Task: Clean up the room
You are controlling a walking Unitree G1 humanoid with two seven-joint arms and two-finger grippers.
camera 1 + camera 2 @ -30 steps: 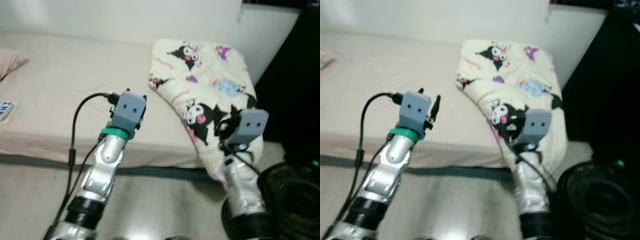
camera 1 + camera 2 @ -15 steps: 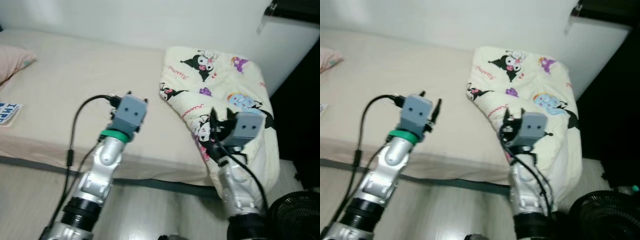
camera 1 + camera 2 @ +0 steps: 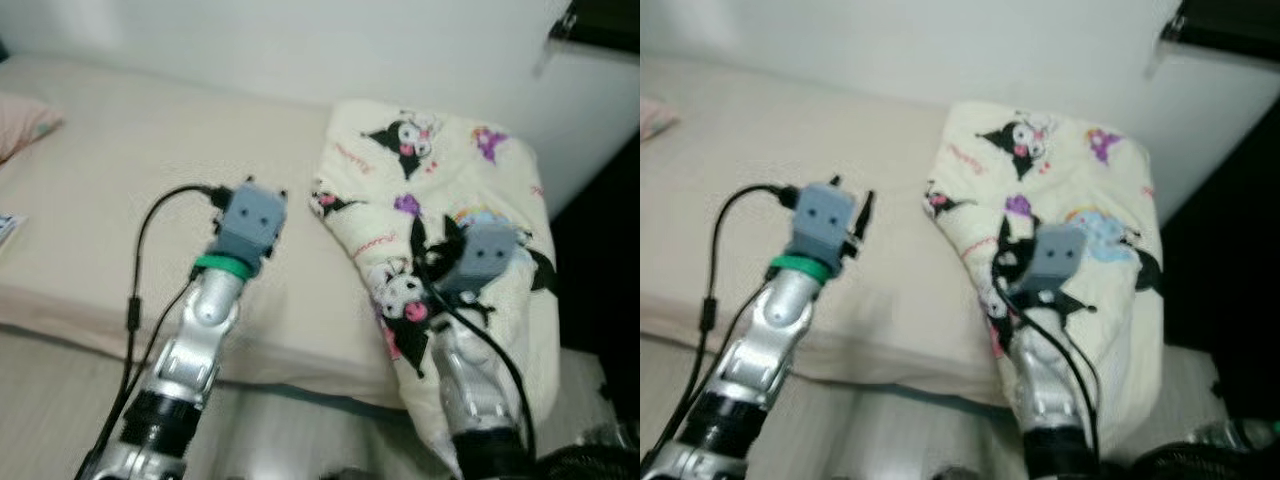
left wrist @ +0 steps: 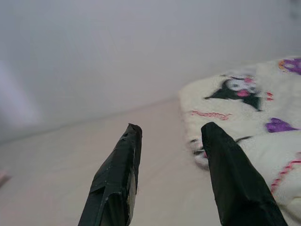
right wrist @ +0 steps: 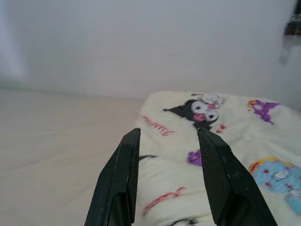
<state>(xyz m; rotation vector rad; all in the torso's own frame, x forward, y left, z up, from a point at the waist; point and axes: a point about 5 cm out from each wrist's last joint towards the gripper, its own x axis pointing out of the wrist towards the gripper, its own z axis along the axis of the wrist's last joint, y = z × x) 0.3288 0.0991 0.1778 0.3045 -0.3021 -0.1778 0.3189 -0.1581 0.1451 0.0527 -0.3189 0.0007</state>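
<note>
A cream blanket (image 3: 450, 170) printed with black cartoon characters lies on the right end of the bed (image 3: 120, 150) and hangs down over its front edge. My right gripper (image 5: 168, 132) is open and empty. It hovers just in front of the blanket's near fold, pointing at the print (image 5: 200, 109). My left gripper (image 4: 171, 127) is also open and empty, held over the bare mattress to the left of the blanket (image 4: 244, 99). Both silver arms reach up from below, left arm (image 3: 200, 340) and right arm (image 3: 470, 390).
A pink pillow (image 3: 20, 120) lies at the bed's far left, with a printed paper (image 3: 5, 228) near the front edge. A white wall runs behind the bed. Dark furniture (image 3: 1240, 250) stands to the right, and a black fan (image 3: 590, 465) sits on the floor.
The head view has swung and risen. My right gripper moved left from the blanket's hanging edge to its printed front. The left gripper shifted but stayed over the mattress.
</note>
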